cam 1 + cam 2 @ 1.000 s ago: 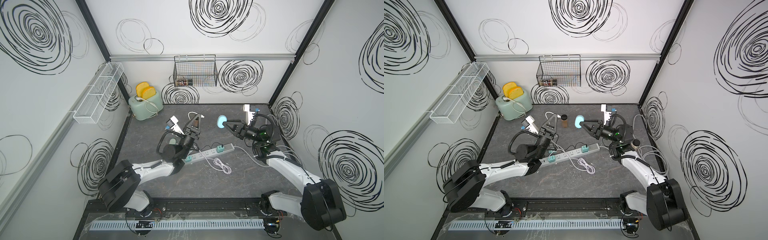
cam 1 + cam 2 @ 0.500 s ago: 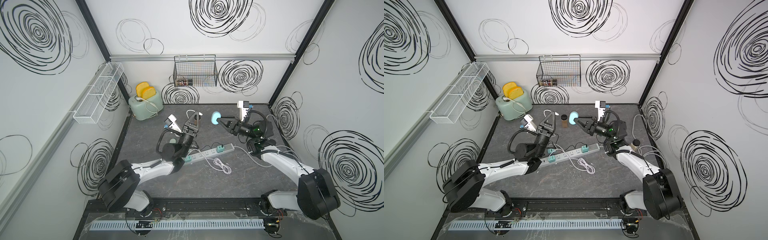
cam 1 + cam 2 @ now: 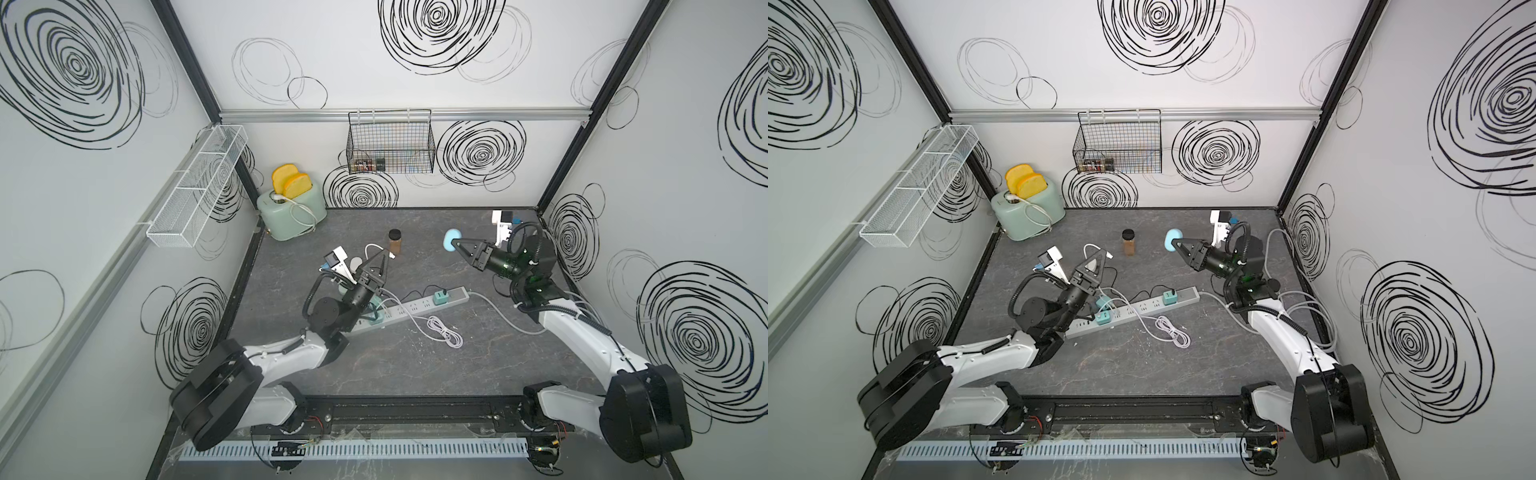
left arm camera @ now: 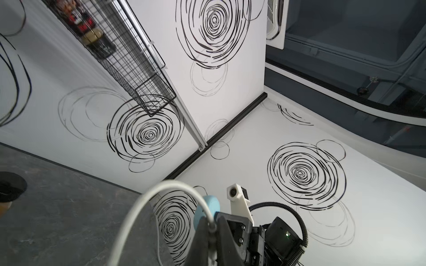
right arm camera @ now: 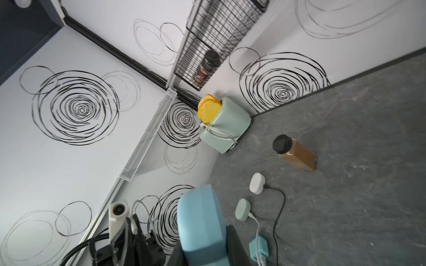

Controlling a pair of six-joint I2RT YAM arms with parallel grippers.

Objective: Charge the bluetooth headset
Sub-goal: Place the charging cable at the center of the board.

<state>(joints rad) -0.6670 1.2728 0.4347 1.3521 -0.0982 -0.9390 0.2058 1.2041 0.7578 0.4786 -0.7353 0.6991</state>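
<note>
The left gripper (image 3: 386, 254) is pinching the end of the white charging cable (image 3: 371, 249) with its jaws nearly together, holding it off the table just left of centre frame. The cable is looping away and trailing down toward the power strip (image 3: 411, 309). The right gripper (image 3: 458, 246), at centre right, is clamping the light blue headset case (image 3: 450, 241) with its jaws part-way apart, also off the table (image 3: 415, 374). The case and the cable end are standing well apart, with the brown spice jar (image 3: 395, 243) on the table between them in both top views.

From here the mating looks likely to be fiddly. The case's port is not showing in any view, so the plug may be meeting it off-axis and skidding along the shell. A hard push could be twisting the case in its narrow grip or sliding the thin cable through the left jaws. A taut cable could also be tugging at the strip.

Compared with half a second ago, the case is sitting farther right in the frame, so the gap has widened. The left gripper is sitting slightly lower in the frame than a second ago.
</note>
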